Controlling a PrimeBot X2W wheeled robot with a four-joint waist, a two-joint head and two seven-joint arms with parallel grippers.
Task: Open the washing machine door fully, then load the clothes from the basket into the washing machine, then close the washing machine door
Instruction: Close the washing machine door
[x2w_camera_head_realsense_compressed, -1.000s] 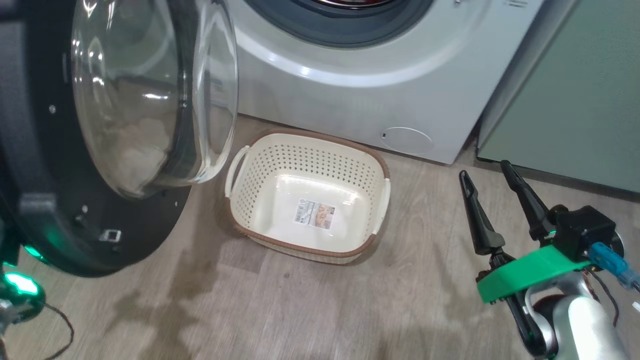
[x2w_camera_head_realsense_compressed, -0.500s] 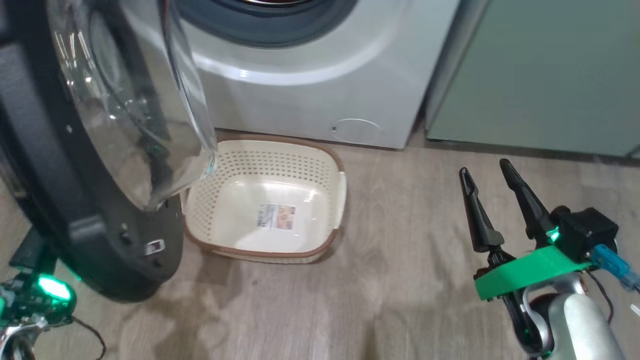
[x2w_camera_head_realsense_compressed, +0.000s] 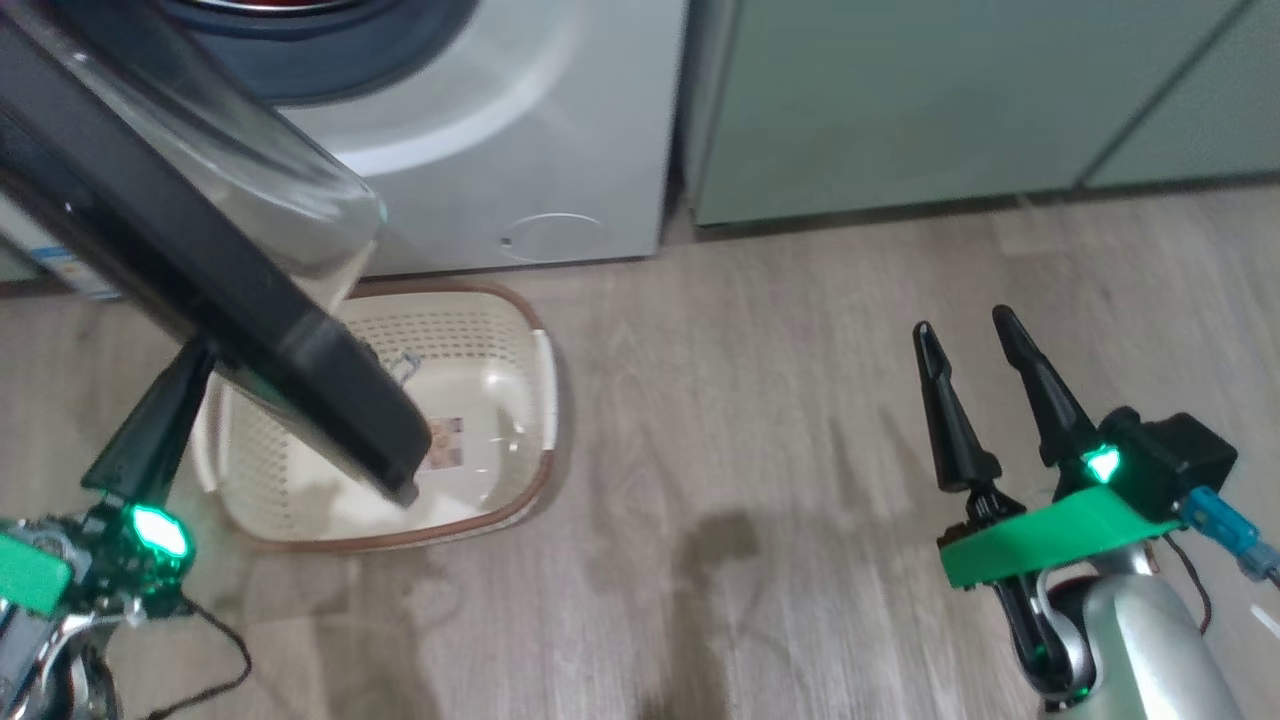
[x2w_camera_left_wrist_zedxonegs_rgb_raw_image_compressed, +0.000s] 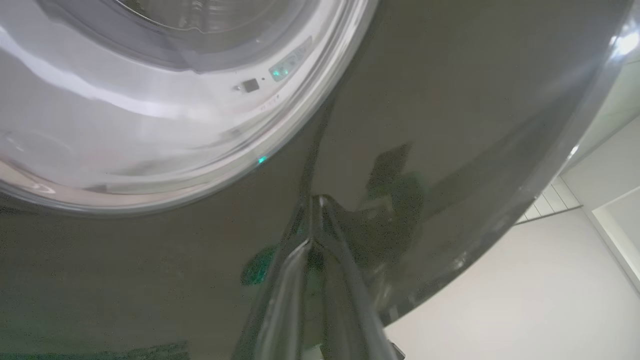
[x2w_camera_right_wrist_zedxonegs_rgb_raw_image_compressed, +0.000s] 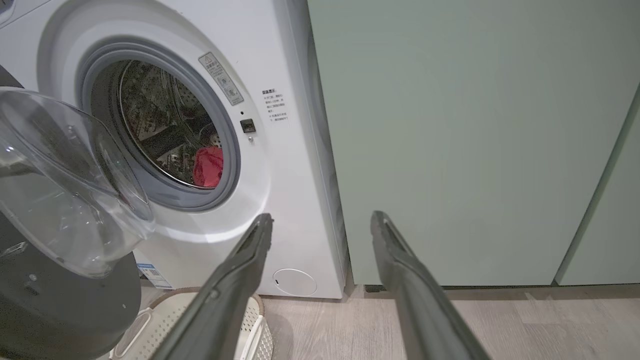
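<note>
Pressed left fingers (x2w_camera_left_wrist_zedxonegs_rgb_raw_image_compressed: 287, 290) together, tips against the door's (x2w_camera_left_wrist_zedxonegs_rgb_raw_image_compressed: 450, 100) glossy black outer face, near its glass bowl. Spread right fingers (x2w_camera_head_realsense_compressed: 950, 420) wide apart above the floor (x2w_camera_head_realsense_compressed: 760, 400), gripping nothing. Saw the washer (x2w_camera_right_wrist_zedxonegs_rgb_raw_image_compressed: 280, 165) ahead and to the left of the right fingers, door standing part-open, red clothes (x2w_camera_right_wrist_zedxonegs_rgb_raw_image_compressed: 208, 166) lying inside the drum. Spotted the basket (x2w_camera_head_realsense_compressed: 470, 330) on the floor beneath the door's lower edge, just right of the left fingers, well left of the right ones. Faced green cabinets (x2w_camera_right_wrist_zedxonegs_rgb_raw_image_compressed: 475, 125) straight beyond the right fingers
</note>
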